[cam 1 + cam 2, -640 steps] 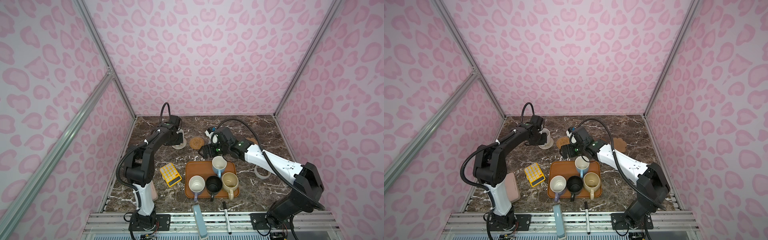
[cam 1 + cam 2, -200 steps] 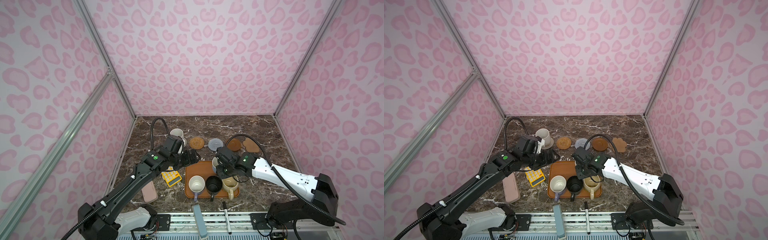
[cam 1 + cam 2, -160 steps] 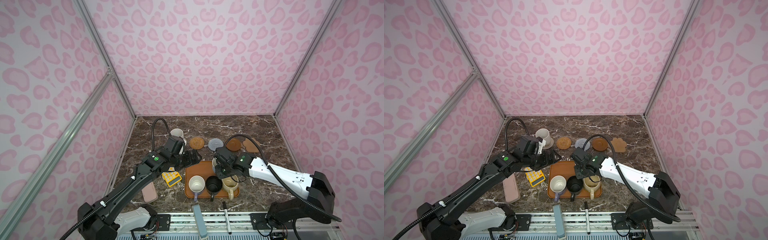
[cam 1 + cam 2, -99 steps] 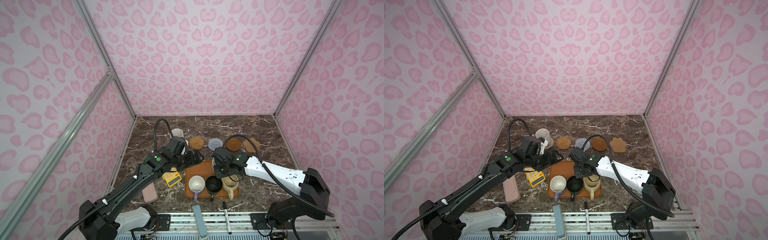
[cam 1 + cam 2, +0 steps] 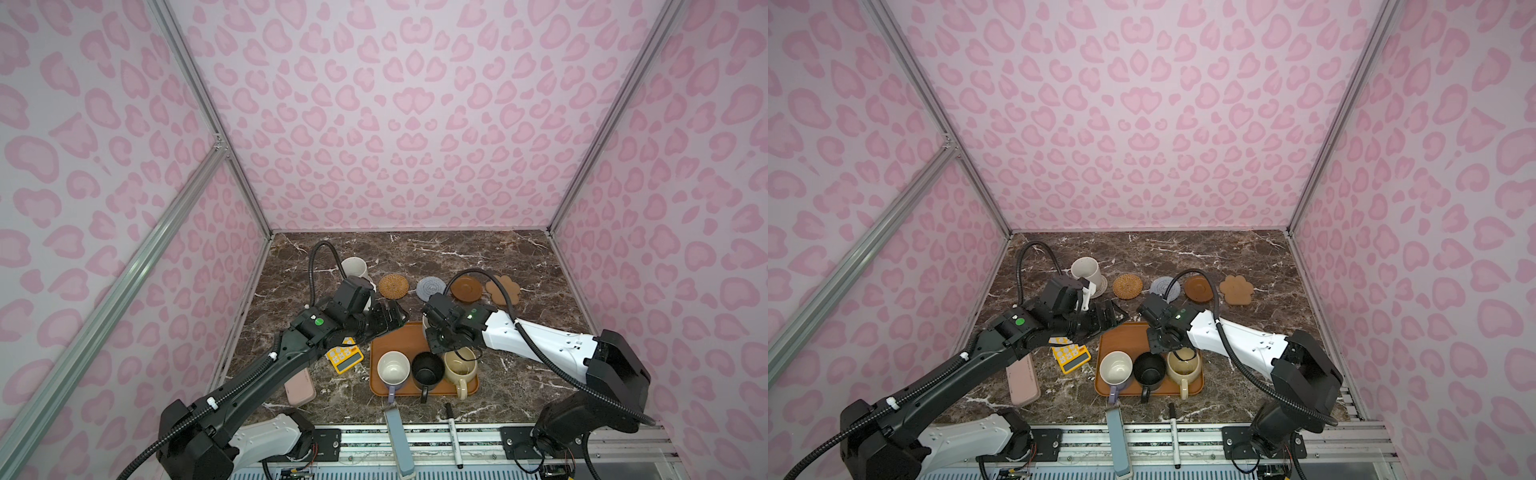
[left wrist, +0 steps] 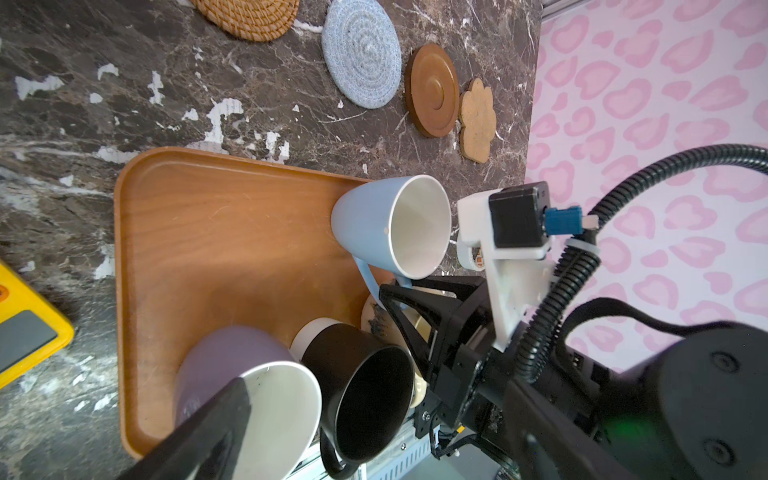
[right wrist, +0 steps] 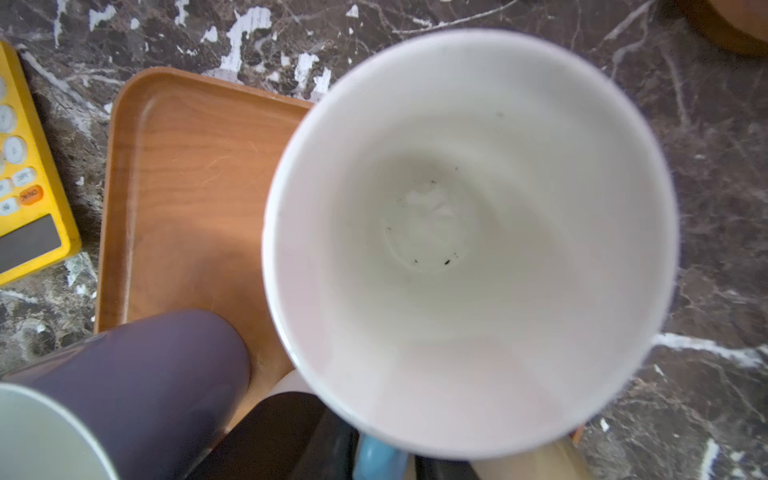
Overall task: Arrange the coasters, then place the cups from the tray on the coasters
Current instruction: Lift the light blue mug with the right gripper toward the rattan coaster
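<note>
Four coasters lie in a back row: tan rattan (image 5: 394, 285), grey-blue woven (image 5: 430, 288), brown disc (image 5: 466, 288), paw-shaped (image 5: 503, 287). The speckled white cup (image 5: 1086, 270) stands on a beige coaster (image 5: 1103, 286) at the back left. The orange-brown tray (image 5: 390, 337) holds the lavender cup (image 5: 392, 368), black cup (image 5: 428, 368), cream-yellow cup (image 5: 460, 365) and light blue cup (image 6: 374, 232). My right gripper (image 5: 439, 340) is closing on the blue cup's handle (image 7: 380, 459). My left gripper (image 5: 390, 318) hangs open and empty over the tray's back left corner.
A yellow calculator (image 5: 343, 358) and a pink case (image 5: 299, 386) lie left of the tray. A marker pen (image 5: 453, 432) and a grey tool (image 5: 397, 436) rest at the front edge. A tape ring (image 6: 469, 257) sits right of the tray, under the right arm.
Both arms came forward from the back row to the tray. In the last second the right jaws closed in on the blue cup's handle; the left gripper edged toward the tray, still open.
</note>
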